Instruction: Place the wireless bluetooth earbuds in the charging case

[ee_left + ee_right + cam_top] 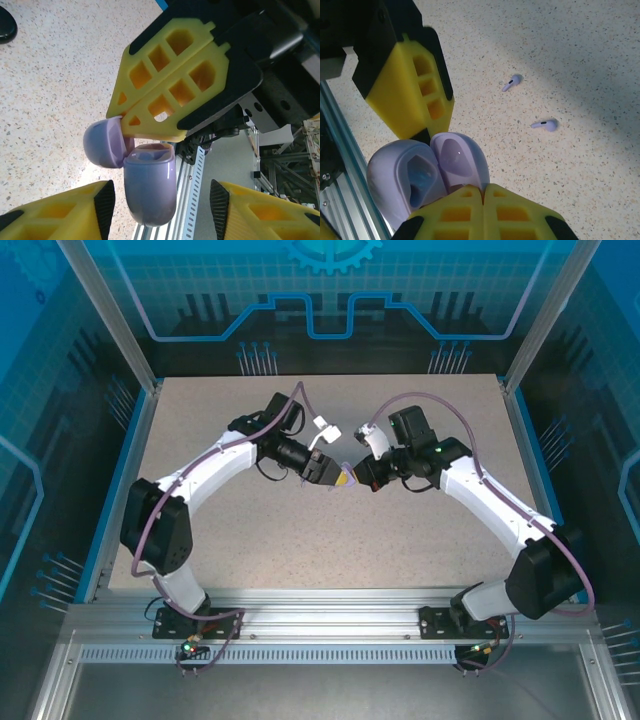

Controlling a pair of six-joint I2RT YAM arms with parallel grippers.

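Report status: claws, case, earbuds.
Right claw shut on lid of open lilac rounded plastic charging case. Left claw open, straddling case body. Two lilac stemmed earbuds loose on speckled table. No obstruction seen.

Charging case [150, 187]: smooth lilac plastic, glossy, with bright highlights along its rounded shell; the moulded inside of the lid looks slightly duller.
Earbuds [545, 124]: smooth lilac plastic with a soft sheen.
Fingers [165, 85]: matt yellow plastic, moulded as an open lattice; the black backing is matt, and the black pads on the near pair are finely ribbed.
Surface [580, 60]: matt, beige, with a speckled stone-like grain.
Arm shells [225, 462]: smooth white plastic, faintly glossy; the joints are black and matt.
Cables [430, 395]: smooth purple sheath.
Frame rail [330, 605]: bare grooved metal, satin silver.
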